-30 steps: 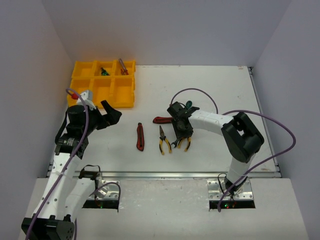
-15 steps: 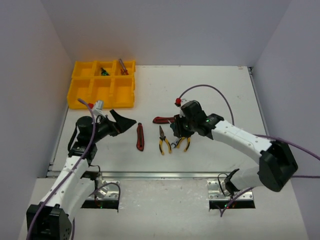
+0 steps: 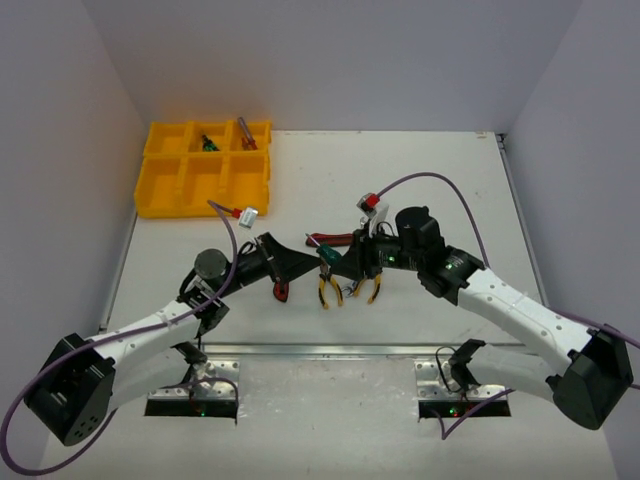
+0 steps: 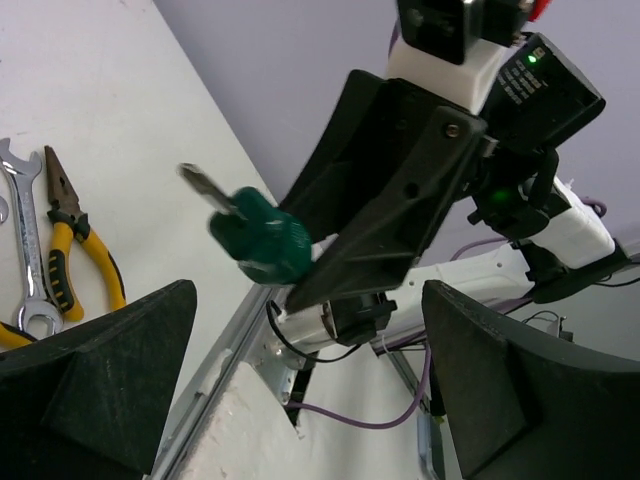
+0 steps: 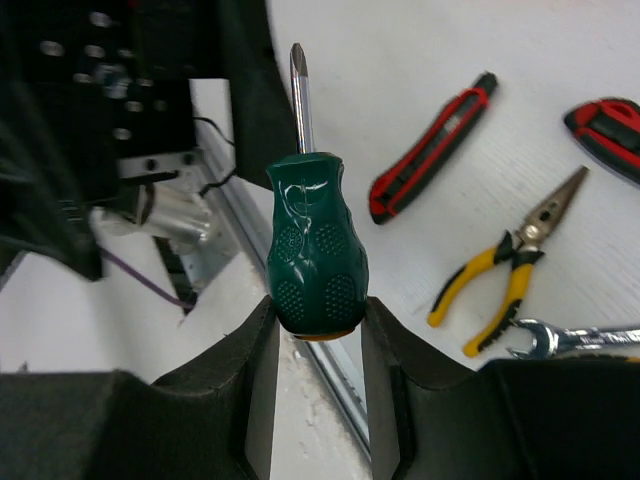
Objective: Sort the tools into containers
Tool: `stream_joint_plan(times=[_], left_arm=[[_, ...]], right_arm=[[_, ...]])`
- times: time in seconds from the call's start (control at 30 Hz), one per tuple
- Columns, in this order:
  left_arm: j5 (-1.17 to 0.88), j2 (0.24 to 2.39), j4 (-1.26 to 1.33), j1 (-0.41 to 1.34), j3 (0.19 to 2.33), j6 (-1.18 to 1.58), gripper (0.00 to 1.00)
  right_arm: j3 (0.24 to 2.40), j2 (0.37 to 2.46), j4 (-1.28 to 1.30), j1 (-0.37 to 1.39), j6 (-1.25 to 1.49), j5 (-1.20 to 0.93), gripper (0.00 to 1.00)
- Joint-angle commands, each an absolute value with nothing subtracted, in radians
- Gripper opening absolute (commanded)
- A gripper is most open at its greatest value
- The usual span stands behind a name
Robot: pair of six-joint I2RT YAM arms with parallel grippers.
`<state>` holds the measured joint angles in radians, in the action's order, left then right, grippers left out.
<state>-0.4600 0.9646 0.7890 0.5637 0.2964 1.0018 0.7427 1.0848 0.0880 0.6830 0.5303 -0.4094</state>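
Within the right hand's (image 5: 317, 318) grip stands the green screwdriver (image 5: 312, 250).

Bright, even overhead light washes the white matte tabletop (image 3: 430, 180), leaving only soft, faint shadows. In the left wrist view the stubby green-handled screwdriver (image 4: 265, 240) at centre is blurred; the right wrist view shows it sharp, with pale glare on its handle.

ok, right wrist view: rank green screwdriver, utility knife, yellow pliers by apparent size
1. green screwdriver: largest, though it is nearest the lens, so that may be nearness only.
2. utility knife and yellow pliers: look alike, not ranked.
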Motion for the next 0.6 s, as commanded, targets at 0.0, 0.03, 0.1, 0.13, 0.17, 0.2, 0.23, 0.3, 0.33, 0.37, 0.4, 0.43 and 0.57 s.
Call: stream_joint_plan(times=[0.0,0.03,0.1,0.13,0.17,0.2,0.23,0.3,0.33,0.37,0.4,0.43,0.57], left_arm=[[-0.367,1.025,0.929,0.602,0.347,1.013,0.88],[-0.367,1.037,0.934,0.605,0.350,1.015,0.85],[-0.366,1.060,0.973,0.620,0.355,1.024,0.77],[-0.366,1.068,0.995,0.625,0.358,1.027,0.72],[-0.365,1.072,1.007,0.632,0.365,1.026,0.67],[-0.364,1.075,1.010,0.640,0.375,1.023,0.62],[-0.362,1.077,1.014,0.648,0.384,1.020,0.57],[-0.359,1.076,1.014,0.654,0.401,1.016,0.49],[-0.358,1.074,1.013,0.658,0.406,1.013,0.42],[-0.357,1.073,1.013,0.661,0.410,1.010,0.33],[-0.359,1.073,1.013,0.664,0.412,1.009,0.22],[-0.363,1.074,1.011,0.665,0.417,1.009,0.11],[-0.390,1.097,1.009,0.673,0.430,1.019,0.00]], right_arm=[[0.737,1.041,-0.109,0.684,0.573,-0.579,0.00],[0.734,1.039,-0.120,0.685,0.576,-0.581,0.00],[0.731,1.045,-0.140,0.686,0.595,-0.605,0.00],[0.731,1.050,-0.150,0.686,0.602,-0.620,0.00],[0.731,1.054,-0.161,0.686,0.607,-0.631,0.00],[0.729,1.057,-0.171,0.687,0.610,-0.640,0.00],[0.727,1.060,-0.180,0.687,0.614,-0.647,0.00],[0.723,1.060,-0.187,0.688,0.618,-0.647,0.00],[0.721,1.059,-0.190,0.689,0.618,-0.645,0.00],[0.719,1.058,-0.193,0.689,0.619,-0.642,0.00],[0.719,1.056,-0.197,0.688,0.620,-0.639,0.00],[0.717,1.053,-0.200,0.687,0.621,-0.634,0.00],[0.720,1.048,-0.190,0.689,0.626,-0.586,0.11]])
